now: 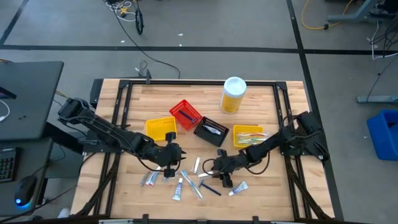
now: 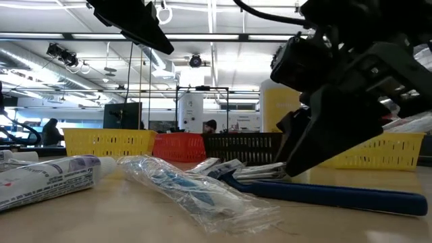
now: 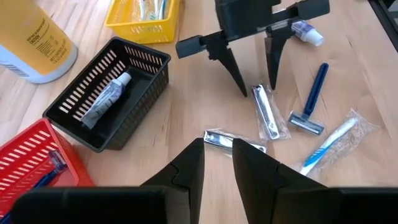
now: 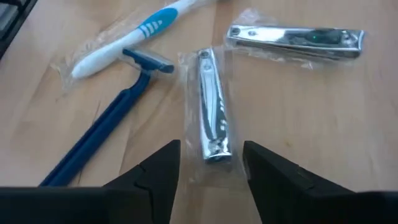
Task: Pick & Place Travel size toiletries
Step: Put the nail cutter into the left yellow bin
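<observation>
The right tool (image 4: 210, 171) hangs low over the table (image 1: 292, 180) near the middle of its front half, fingers spread with nothing between them. They straddle the end of a bagged nail clipper (image 4: 210, 106), so the judgement is that this clipper is the next item to be picked and the fingers are set apart to drop on either side of it. A second nail clipper (image 4: 293, 38), also in a clear bag, lies just beyond it, turned crosswise. A blue razor (image 4: 102, 127) lies just beside the first clipper, its head touching a wrapped toothbrush (image 4: 127, 37).

The left tool (image 3: 217, 165) hovers nearby over the second clipper, its fingers parted only narrowly and gripping nothing; it looks to be waiting or lining up its own pick.

The remaining loose toiletries lie scattered along the front-centre of the table, between and just in front of the two tools. Exact totals are hard to settle from above: two clippers, one blue razor and one toothbrush are clear, plus several small tubes (image 1: 178, 190).

Four bins sit in a row behind them: two yellow bins (image 1: 160, 127), one red bin (image 1: 186, 114) and one black bin (image 1: 211, 130). The black bin holds one tube, which suggests the items are being sorted by kind. One tall yellow bottle (image 1: 232, 94) stands toward the back edge.
</observation>
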Robot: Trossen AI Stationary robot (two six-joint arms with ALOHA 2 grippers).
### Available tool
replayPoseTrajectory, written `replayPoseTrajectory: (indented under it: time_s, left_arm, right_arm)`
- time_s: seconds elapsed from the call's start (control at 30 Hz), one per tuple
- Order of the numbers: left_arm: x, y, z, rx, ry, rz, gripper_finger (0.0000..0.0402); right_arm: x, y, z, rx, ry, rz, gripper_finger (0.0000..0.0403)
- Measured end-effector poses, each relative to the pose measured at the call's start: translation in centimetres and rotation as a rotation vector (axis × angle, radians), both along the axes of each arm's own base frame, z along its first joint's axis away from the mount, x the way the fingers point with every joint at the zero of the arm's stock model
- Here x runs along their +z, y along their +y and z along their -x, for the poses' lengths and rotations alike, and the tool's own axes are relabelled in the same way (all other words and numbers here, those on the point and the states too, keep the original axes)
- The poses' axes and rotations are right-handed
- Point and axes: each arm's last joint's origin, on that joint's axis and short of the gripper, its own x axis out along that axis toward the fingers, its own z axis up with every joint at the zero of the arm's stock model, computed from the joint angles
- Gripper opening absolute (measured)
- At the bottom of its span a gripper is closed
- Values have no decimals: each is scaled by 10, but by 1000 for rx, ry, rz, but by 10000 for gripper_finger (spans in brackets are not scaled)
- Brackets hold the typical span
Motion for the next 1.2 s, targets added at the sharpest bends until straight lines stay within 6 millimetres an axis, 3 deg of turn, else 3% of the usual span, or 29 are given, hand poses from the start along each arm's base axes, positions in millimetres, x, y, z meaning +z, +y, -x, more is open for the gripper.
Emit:
replayPoseTrajectory:
  time_s: [0.27, 0.67, 1.2]
  left_arm:
    - [0, 0, 0, -2, 1, 2, 91]
    - [0, 0, 0, -16, 3, -15, 91]
    - [0, 0, 0, 12, -5, 23, 91]
  right_arm:
    - [0, -9, -4, -27, 5, -32, 205]
    - [-1, -13, -4, -14, 20, -4, 92]
    - [8, -12, -6, -9, -35, -6, 74]
